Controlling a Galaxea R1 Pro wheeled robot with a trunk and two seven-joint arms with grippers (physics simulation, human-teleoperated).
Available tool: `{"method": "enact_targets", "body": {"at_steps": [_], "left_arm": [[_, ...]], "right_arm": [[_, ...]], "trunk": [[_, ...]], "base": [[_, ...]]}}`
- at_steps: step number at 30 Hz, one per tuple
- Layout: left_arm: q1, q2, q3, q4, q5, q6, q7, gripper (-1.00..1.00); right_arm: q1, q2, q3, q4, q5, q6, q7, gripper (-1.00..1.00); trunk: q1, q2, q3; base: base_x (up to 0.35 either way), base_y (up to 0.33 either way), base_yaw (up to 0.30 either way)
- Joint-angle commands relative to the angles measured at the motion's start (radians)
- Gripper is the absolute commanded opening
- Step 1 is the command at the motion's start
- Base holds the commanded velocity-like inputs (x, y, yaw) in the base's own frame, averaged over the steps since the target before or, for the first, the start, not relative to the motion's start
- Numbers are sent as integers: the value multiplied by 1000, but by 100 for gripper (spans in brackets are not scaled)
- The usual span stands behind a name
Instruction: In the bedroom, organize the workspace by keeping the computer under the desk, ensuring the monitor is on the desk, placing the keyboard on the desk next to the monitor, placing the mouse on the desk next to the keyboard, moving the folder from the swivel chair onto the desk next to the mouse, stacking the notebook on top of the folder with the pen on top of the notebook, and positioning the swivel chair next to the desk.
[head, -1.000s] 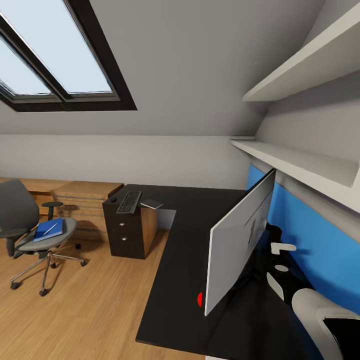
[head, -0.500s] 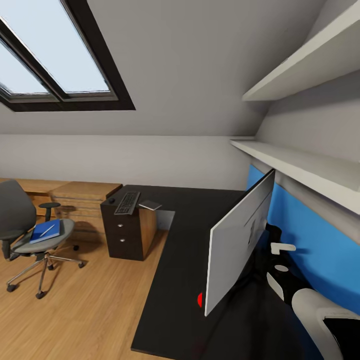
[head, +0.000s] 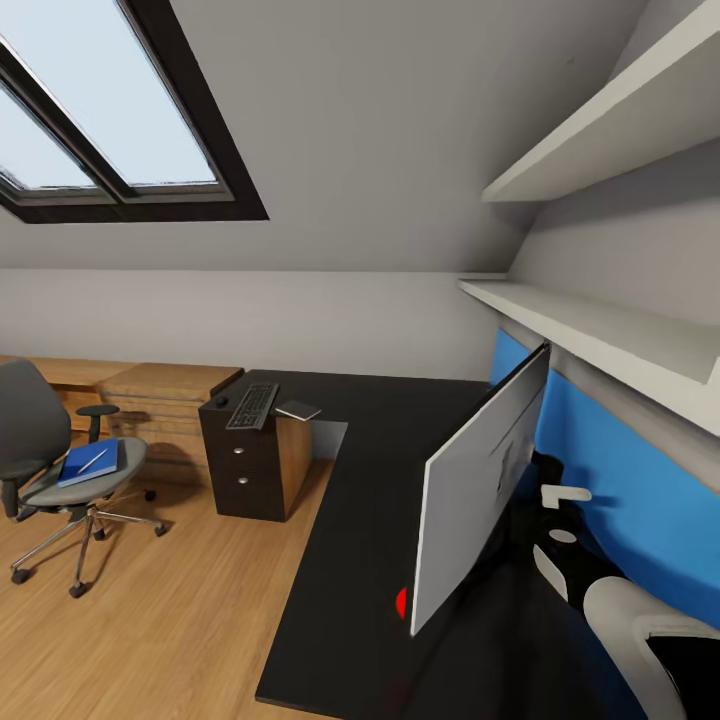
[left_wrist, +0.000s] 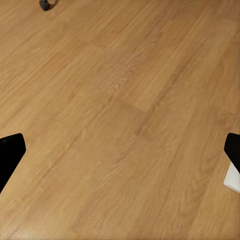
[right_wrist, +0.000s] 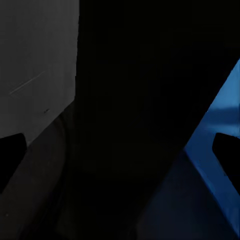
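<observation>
We see the monitor (head: 480, 490) upright on the black tabletop (head: 370, 480), keyboard (head: 252, 405) on its far end; folder (head: 90, 462) lies on the swivel chair (head: 50, 450). Left fingers (left_wrist: 11, 152) wide over the floor (left_wrist: 120, 115); right fingers (right_wrist: 227, 150) wide too.

The right arm (head: 610, 590) reaches toward 11 o'clock from the lower right corner. The left hand (left_wrist: 120, 150) and right hand (right_wrist: 120, 150) both have fingers spread wide.

head view swung slightly, swivel chair (head: 62, 470) framed further left, monitor (head: 478, 495) seemingly unmoved
</observation>
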Motion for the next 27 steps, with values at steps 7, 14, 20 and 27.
{"method": "enact_targets", "body": {"at_steps": [7, 14, 20, 27], "left_arm": [[0, 0, -3, -2, 4, -1, 2, 100], [1, 0, -3, -2, 4, -1, 2, 100], [0, 0, -3, -2, 4, -1, 1, 100], [0, 0, -3, -2, 4, -1, 1, 100]], "right_arm": [[-1, 0, 4, 1, -4, -3, -3, 100], [-1, 0, 4, 1, -5, -3, -4, 100], [-1, 0, 4, 0, -4, -3, -4, 100], [-1, 0, 4, 1, -5, -3, -4, 100]], "trunk": [[0, -1, -1], [0, -1, -1], [0, -1, -1], [0, -1, -1]], "base": [[0, 0, 0], [0, 0, 0], [-41, 0, 0], [-272, 0, 0]]}}
